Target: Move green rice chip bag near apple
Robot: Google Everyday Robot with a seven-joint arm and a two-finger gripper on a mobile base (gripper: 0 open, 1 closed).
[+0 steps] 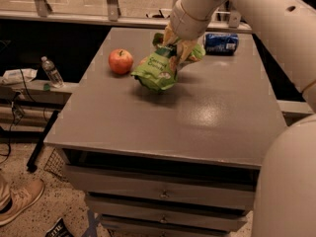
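Near the frame's top centre, the gripper [181, 47] is clamped on the upper-right end of the green rice chip bag [157, 72], which slants down-left, just right of the apple [121, 61].

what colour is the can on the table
The can is blue, camera view; the end effector holds the green rice chip bag near the apple.

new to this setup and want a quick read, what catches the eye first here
The bright green chip bag stands out, clamped in the tool over the back half of the table. A red apple sits just left of it, not touching it. A blue can lies on its side at the far edge, right of the tool.
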